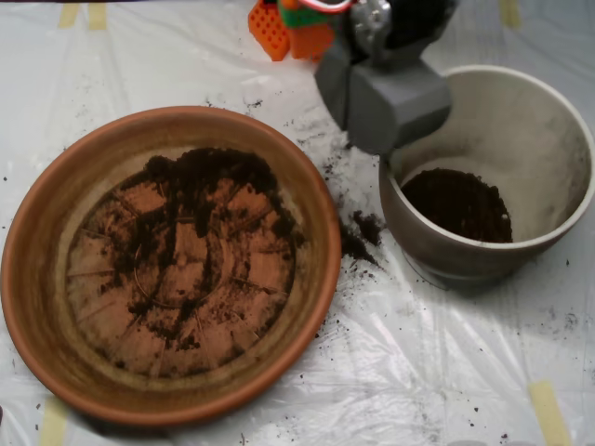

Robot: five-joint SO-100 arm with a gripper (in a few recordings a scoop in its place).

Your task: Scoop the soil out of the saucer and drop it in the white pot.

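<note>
While loose and crumbly, soil (200, 232): light, spills easily; scoop at thicker upper patch in saucer (37, 279).
Tool (386, 107): halves look closed, above white pot (548, 111) rim, upper right.

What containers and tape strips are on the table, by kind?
Terracotta saucer: 1
White pot: 1
Yellow tape strips: 5 in view, at the sheet's edges
Total: 7
</note>
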